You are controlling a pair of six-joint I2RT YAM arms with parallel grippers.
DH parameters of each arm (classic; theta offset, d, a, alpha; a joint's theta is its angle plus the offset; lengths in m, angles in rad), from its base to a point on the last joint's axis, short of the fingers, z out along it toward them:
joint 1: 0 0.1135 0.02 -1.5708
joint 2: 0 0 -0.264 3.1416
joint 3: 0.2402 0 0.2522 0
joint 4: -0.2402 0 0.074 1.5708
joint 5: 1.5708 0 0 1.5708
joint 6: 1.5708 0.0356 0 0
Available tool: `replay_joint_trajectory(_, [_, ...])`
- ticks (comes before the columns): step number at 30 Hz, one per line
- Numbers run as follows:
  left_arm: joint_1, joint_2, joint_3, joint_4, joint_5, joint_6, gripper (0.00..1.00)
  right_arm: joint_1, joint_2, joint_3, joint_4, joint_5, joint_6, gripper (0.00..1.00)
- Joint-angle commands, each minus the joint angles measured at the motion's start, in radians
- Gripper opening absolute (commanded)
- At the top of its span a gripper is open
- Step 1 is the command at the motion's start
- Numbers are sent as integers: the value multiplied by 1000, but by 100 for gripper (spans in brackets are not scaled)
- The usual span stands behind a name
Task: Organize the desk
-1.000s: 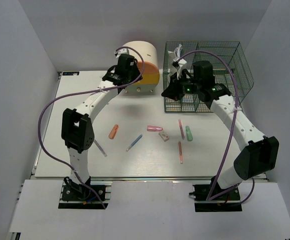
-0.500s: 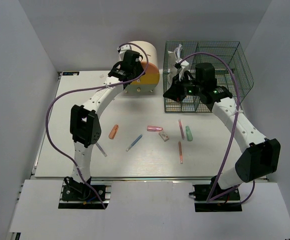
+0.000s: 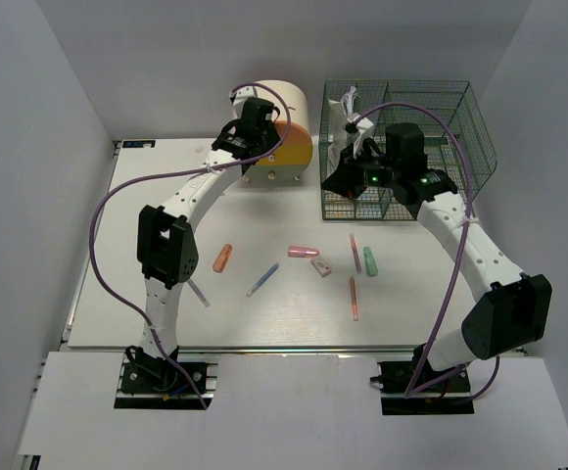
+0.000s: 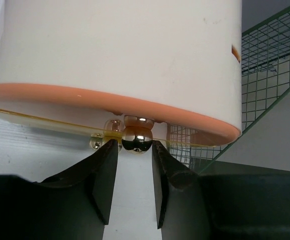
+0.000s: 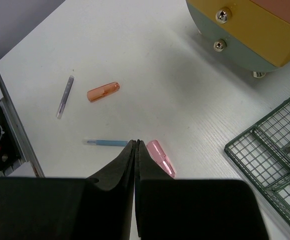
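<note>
The white counter (image 3: 264,318) lies beneath both arms. At its far edge, the left fingers (image 4: 105,170) stand apart, flanking the drawer box's (image 4: 120,50) metal knob (image 4: 137,140). The right fingers (image 5: 124,165) are pressed together, empty, above the counter beside the green mesh organizer (image 5: 265,150).

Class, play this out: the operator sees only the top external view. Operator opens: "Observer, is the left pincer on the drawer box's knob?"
Observer: Left wrist view: the left pincer is open, its fingers on either side of a shiny round knob on the drawer box.
Operator: Is the right pincer holding anything?
Observer: Right wrist view: the right pincer is shut and holds nothing.
Operator: Any drawers I can't see?
Observer: Yes. The right wrist view shows a grey-green drawer at the bottom, below the yellow drawer.
</note>
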Motion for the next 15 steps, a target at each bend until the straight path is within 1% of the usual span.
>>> replay_joint_trajectory(1, [-6, -1, 39, 25, -19, 6, 43, -7, -37, -16, 40, 3, -4, 2])
replay_joint_trajectory(6, [-6, 2, 33, 25, -11, -5, 30, -9, -41, -20, 40, 4, -13, 2])
replay_joint_trajectory(9, [-6, -21, 2, 32, -2, -9, 26, -9, -43, -22, 37, 7, -16, 2])
replay_joint_trajectory(15, [-6, -144, -208, 115, 30, -17, 20, -9, -49, -33, 43, 9, -21, 3])
